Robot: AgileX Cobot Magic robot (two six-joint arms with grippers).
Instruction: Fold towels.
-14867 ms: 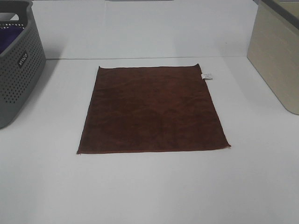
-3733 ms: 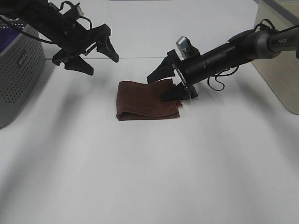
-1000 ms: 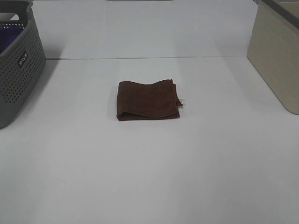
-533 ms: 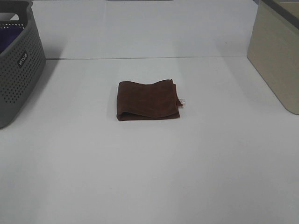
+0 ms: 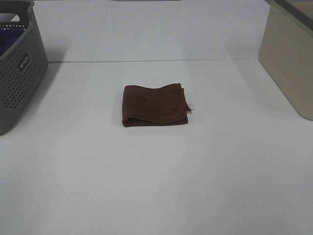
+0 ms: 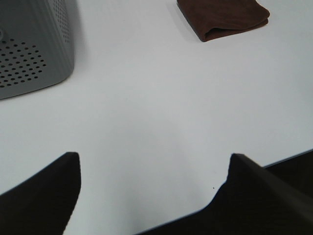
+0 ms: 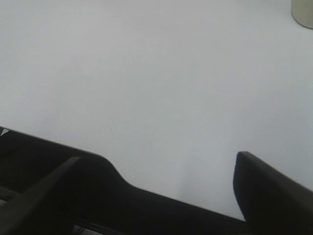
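Note:
The dark reddish-brown towel lies folded into a small rectangle at the middle of the white table, with its white tag sticking out at the right edge. Neither gripper shows in the exterior high view. In the left wrist view my left gripper is open and empty over the table's front edge, far from the folded towel. In the right wrist view my right gripper is open and empty over bare table, and the towel is out of that view.
A grey perforated basket stands at the far left, and it also shows in the left wrist view. A beige box stands at the far right, with its corner in the right wrist view.
The towel lay flat and is now folded small. Both arms, which were over it 3.7 s ago, have left the exterior view. Nothing has moved in the last second.

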